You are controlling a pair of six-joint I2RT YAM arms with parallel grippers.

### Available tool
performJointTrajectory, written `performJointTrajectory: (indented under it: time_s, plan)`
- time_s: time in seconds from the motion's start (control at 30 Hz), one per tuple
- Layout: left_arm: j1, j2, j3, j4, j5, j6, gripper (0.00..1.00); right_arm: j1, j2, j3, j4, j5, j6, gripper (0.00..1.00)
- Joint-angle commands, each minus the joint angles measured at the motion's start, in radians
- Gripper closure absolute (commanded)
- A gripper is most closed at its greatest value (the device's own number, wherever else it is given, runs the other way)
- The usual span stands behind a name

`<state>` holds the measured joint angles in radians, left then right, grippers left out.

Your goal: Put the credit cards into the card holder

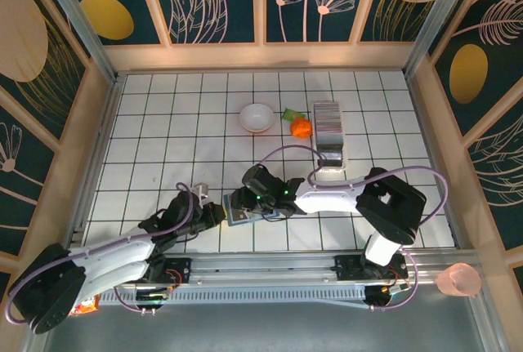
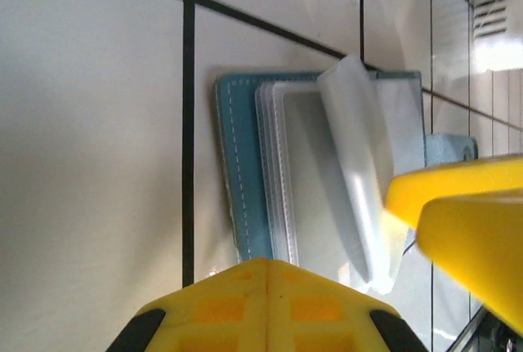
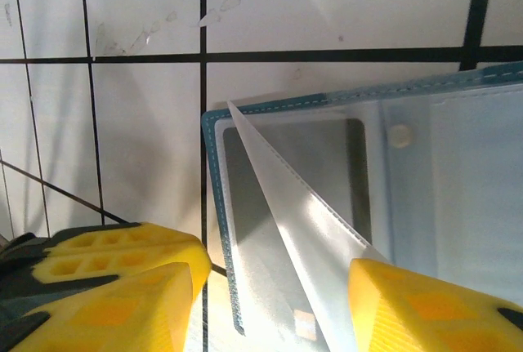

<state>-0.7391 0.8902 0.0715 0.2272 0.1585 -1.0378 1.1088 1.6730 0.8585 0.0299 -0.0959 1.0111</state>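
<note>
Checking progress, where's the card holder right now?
In the top view the card holder lies open on the table's near middle, between the left hand and right hand.

overhead view looks down over the whole table [image 1: 163,123]; both wrist views closely share the card holder [image 2: 241,164].

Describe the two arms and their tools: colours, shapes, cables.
Both arms have white link shells joined by bulky black joint housings, and each carries a thin lilac cable looping along it. They stand on black bases fixed to a silver rail. The left tool and right tool are black at the wrist. In the wrist views their fingers are bright yellow blocks with recessed square pockets.
</note>
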Motion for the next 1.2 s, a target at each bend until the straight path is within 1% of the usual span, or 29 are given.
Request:
performJointTrajectory:
  time_s: [0.0, 0.1, 0.17, 0.3, 0.4, 0.5, 0.57, 0.63, 0.7, 0.73, 0.8, 0.87, 0.9, 0.97, 1.0, 1.03, 1.1, 1.13, 1.17]
  plan:
    - [-0.001, -0.082, -0.002, -0.118, -0.102, -0.029, 0.92, 0.017, 0.022, 0.004, 0.071, -0.024, 0.029, 0.47]
    - [-0.002, -0.173, 0.008, -0.226, -0.183, -0.050, 0.88, 0.024, 0.035, 0.007, 0.122, -0.045, 0.038, 0.48]
    - [0.000, -0.237, 0.015, -0.306, -0.263, -0.076, 0.84, 0.028, 0.045, 0.009, 0.174, -0.070, 0.038, 0.48]
    - [-0.001, -0.346, 0.052, -0.474, -0.415, -0.129, 0.80, 0.029, 0.048, 0.007, 0.304, -0.111, 0.048, 0.48]
    - [-0.002, -0.412, 0.085, -0.564, -0.513, -0.133, 0.73, 0.029, 0.037, 0.016, 0.405, -0.140, 0.037, 0.47]
    - [-0.001, -0.443, 0.116, -0.635, -0.606, -0.137, 0.65, 0.028, 0.015, 0.049, 0.451, -0.149, 0.005, 0.47]
    - [-0.001, -0.451, 0.139, -0.666, -0.642, -0.143, 0.62, 0.028, -0.013, 0.066, 0.461, -0.151, -0.020, 0.47]
    - [-0.002, -0.453, 0.152, -0.667, -0.646, -0.134, 0.59, 0.025, -0.051, 0.069, 0.442, -0.134, -0.045, 0.47]
    - [-0.002, -0.451, 0.158, -0.640, -0.618, -0.104, 0.56, 0.010, -0.102, 0.079, 0.354, -0.091, -0.104, 0.47]
    - [-0.001, -0.450, 0.159, -0.614, -0.592, -0.080, 0.56, -0.008, -0.138, 0.090, 0.283, -0.049, -0.146, 0.47]
    - [-0.001, -0.444, 0.156, -0.550, -0.522, -0.049, 0.53, -0.061, -0.222, 0.102, 0.136, 0.058, -0.267, 0.49]
    - [-0.001, -0.426, 0.142, -0.465, -0.441, -0.033, 0.52, -0.146, -0.324, 0.094, 0.061, 0.130, -0.408, 0.49]
    - [-0.001, -0.409, 0.132, -0.418, -0.393, -0.028, 0.52, -0.212, -0.375, 0.087, 0.043, 0.118, -0.511, 0.48]
    - [-0.001, -0.364, 0.117, -0.338, -0.314, -0.020, 0.52, -0.344, -0.465, 0.074, 0.040, 0.041, -0.713, 0.45]
    - [-0.002, -0.334, 0.113, -0.299, -0.277, -0.015, 0.52, -0.406, -0.505, 0.073, 0.034, 0.002, -0.860, 0.44]
    - [-0.001, -0.304, 0.113, -0.272, -0.248, -0.010, 0.52, -0.456, -0.536, 0.079, 0.007, -0.020, -1.023, 0.35]
    - [-0.001, -0.252, 0.116, -0.239, -0.216, 0.003, 0.52, -0.514, -0.576, 0.099, -0.069, 0.001, -1.329, 0.12]
    - [-0.001, -0.227, 0.121, -0.230, -0.206, 0.013, 0.52, -0.546, -0.584, 0.114, -0.120, 0.004, -1.500, 0.05]
    - [-0.001, -0.210, 0.125, -0.225, -0.196, 0.025, 0.52, -0.570, -0.581, 0.133, -0.171, -0.009, -1.626, 0.03]
